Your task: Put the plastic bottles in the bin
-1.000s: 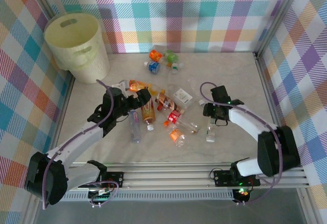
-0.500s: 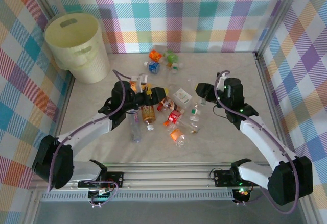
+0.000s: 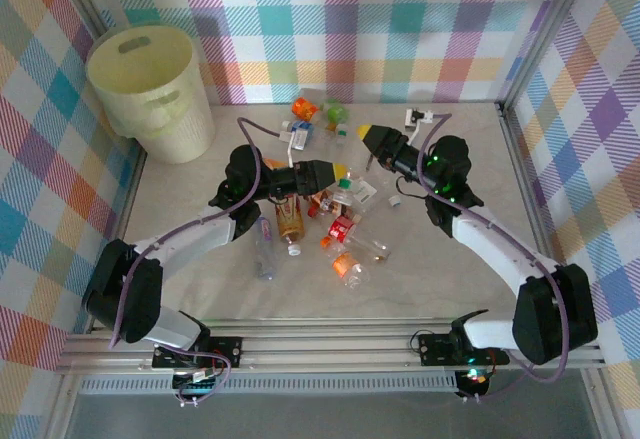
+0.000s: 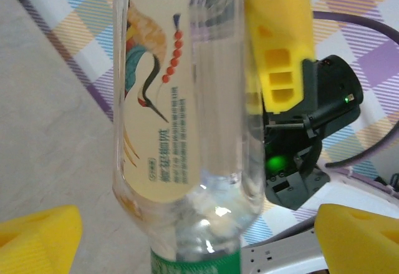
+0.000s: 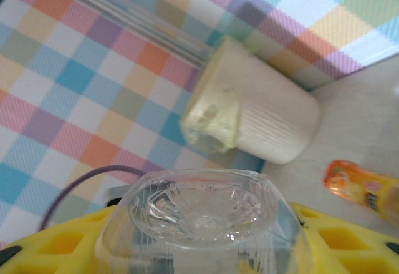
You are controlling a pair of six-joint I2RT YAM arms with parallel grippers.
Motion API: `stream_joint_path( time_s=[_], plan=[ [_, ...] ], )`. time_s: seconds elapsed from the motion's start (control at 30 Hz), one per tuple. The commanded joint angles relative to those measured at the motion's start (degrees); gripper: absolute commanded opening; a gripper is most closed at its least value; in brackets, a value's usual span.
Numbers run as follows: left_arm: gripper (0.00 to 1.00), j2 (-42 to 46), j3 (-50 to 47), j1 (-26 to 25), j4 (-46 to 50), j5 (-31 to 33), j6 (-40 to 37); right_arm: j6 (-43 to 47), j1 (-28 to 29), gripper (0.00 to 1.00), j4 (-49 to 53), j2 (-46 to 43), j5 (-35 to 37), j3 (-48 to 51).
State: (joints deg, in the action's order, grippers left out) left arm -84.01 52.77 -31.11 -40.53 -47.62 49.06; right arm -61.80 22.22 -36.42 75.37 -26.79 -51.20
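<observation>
Swinging your right pincer (image 5: pixel 196 243), clenched on a clear bottle (image 4: pixel 187 130), across, you set it between the released fingers of your left pincer (image 4: pixel 198 243); handoff toward the bin (image 3: pixel 165 119) looked near.

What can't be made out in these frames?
1. Bin bottom: in the top view its near wall hides it; in the right wrist view it is blurred.
2. Clear bottle cap: in the left wrist view, mostly cut off by the bottom edge.
3. Left fingers bases: cut off at that view's bottom corners.
4. Pile bottles labels: in the top view, too small.
</observation>
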Motion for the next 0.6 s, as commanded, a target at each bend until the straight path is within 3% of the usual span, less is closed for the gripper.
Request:
stream_joint_path(
  time_s=[0.0,0.33,0.57],
  plan=[
    [0.93,-1.79,2.57,-0.7,-10.16,-3.32,4.92,-4.12,1.0,0.46,-8.95,1.96,-3.78,-3.61],
    [0.74,-6.6,3.3,-1.07,-23.14,-2.93,14.07,-4.81,2.9,0.47,-12.75,6.09,-4.87,-4.79],
    [0.51,-6.63,3.15,-1.27,-22.02,-2.26,12.99,-3.53,2.92,0.48,-10.58,6.5,-5.13,-4.35]
  ],
)
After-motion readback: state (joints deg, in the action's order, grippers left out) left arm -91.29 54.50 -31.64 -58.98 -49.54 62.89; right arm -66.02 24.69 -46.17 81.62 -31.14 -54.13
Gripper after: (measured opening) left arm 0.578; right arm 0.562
